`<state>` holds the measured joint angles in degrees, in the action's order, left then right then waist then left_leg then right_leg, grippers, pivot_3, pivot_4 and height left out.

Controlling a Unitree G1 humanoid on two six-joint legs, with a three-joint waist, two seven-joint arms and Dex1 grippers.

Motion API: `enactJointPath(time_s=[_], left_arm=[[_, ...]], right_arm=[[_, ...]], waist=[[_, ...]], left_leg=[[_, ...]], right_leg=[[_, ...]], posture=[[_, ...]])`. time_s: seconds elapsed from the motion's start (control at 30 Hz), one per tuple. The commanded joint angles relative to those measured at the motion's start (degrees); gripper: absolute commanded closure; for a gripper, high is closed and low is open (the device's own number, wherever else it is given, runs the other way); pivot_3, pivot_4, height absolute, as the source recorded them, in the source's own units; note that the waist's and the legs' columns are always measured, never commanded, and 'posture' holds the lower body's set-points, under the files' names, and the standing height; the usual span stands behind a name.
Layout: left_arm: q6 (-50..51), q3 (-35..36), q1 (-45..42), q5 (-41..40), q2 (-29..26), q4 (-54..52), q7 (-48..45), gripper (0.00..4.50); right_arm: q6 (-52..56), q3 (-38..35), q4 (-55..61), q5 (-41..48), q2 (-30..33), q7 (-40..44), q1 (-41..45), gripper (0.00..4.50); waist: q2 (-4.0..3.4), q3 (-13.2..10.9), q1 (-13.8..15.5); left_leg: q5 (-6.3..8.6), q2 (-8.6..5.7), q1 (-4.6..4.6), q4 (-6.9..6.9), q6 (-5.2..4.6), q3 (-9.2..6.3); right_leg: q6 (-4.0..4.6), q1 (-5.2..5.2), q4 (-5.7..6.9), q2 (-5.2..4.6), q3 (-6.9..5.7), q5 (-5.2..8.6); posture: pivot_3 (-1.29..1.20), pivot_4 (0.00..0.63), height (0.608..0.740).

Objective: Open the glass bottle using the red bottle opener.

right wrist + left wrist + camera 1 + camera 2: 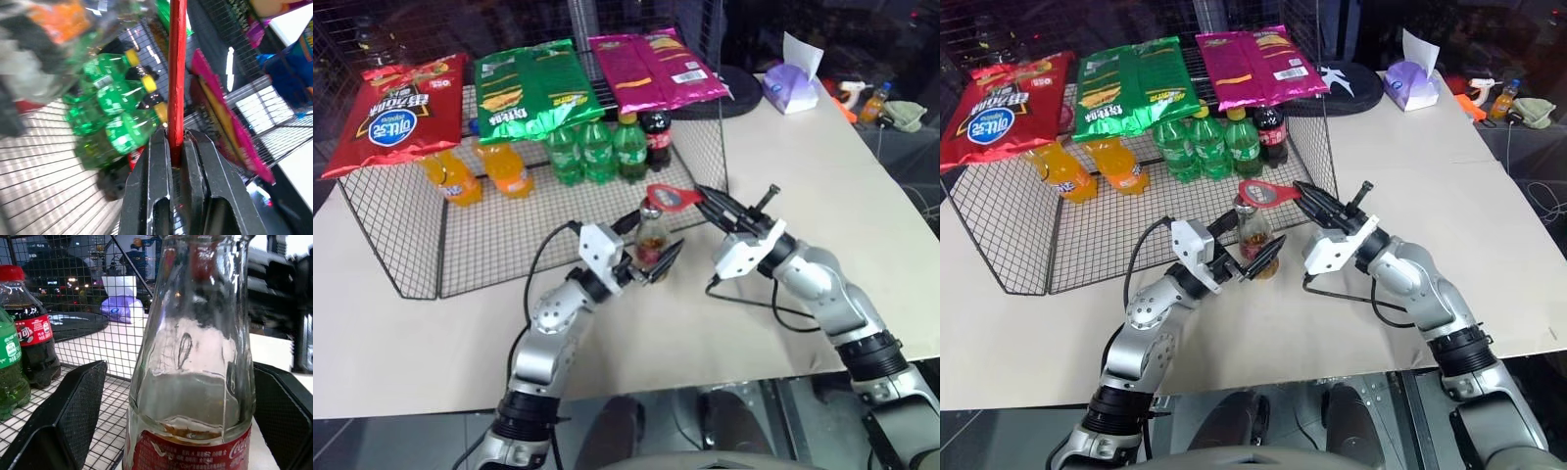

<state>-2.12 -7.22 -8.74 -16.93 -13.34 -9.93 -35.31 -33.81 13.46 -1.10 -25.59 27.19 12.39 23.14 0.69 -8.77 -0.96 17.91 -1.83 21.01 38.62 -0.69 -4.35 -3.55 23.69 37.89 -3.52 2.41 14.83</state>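
While the glass bottle (651, 238) stood at table centre, between the left gripper (654, 262)'s wide-apart fingers, the right gripper (710, 204), at its 2 o'clock, clamped the red bottle opener (672, 198), ring over the cap. Label: Coca-Cola script, partly seen.

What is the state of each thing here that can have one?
Glass bottle: upright on the table, between the left gripper's fingers, opener ring at its top.
Red bottle opener: clamped by its handle in the right gripper.
Left gripper: fingers wide around the bottle's body.
Right gripper: shut on the opener.
Cola bottle: upright, red cap on.
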Motion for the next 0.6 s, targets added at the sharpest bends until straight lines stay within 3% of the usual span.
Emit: enactJointPath(time_s=[0.03,0.6], left_arm=[[-0.8,0.1,-0.6,0.1,-0.1,-0.9,-0.5,0.05],[-0.2,-0.1,-2.3,0.1,0.5,-1.4,0.0,0.05]], right_arm=[[-0.2,-1.4,1.9,0.0,0.0,-0.7,0.2,4.5],[0.5,1.5,2.0,-2.3,-3.9,-0.2,-0.8,4.5]], waist=[[0.0,0.0,0.0],[0.0,0.0,0.0]], left_leg=[[0.0,0.0,0.0,0.0,0.0,0.0],[0.0,0.0,-0.01,0.02,0.0,-0.01]], right_leg=[[0.0,0.0,0.0,0.0,0.0,0.0],[0.0,0.0,0.02,0.01,-0.01,0.0]], posture=[[0.0,0.15,0.74],[0.0,0.15,0.74]])
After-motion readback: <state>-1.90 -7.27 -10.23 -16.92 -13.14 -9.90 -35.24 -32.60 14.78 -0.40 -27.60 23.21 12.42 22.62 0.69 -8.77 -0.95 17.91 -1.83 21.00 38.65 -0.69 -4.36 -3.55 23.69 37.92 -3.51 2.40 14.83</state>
